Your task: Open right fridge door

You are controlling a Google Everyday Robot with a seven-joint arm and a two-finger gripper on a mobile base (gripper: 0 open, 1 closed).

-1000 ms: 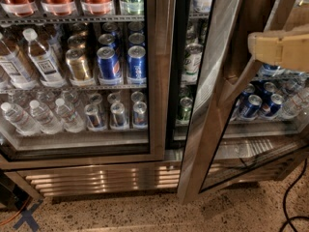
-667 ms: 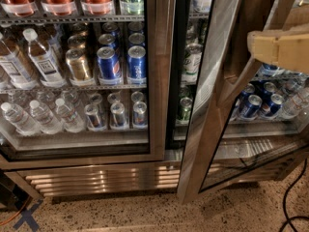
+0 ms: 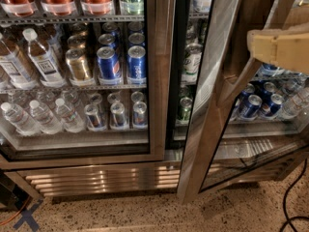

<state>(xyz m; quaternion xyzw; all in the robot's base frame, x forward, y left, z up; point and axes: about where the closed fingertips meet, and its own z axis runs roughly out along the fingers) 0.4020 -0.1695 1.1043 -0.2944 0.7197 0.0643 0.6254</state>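
Note:
The right fridge door [image 3: 211, 98] stands swung outward, with its wide brushed-steel edge turned toward me and running from the top middle down to the floor. Its glass pane [image 3: 256, 129] angles off to the right, and blue cans show through it. In the gap between this door and the centre post, cans stand on the inner shelves [image 3: 189, 66]. My gripper [image 3: 279, 48], a tan block, hangs at the right edge of the view, in front of the upper part of the open door's pane.
The left fridge door [image 3: 153, 81] is closed, with water bottles, gold cans and blue cans behind it. A steel vent grille [image 3: 101, 178] runs along the base. A black cable [image 3: 289, 202] lies on the speckled floor at right. Blue tape cross [image 3: 26, 217] at bottom left.

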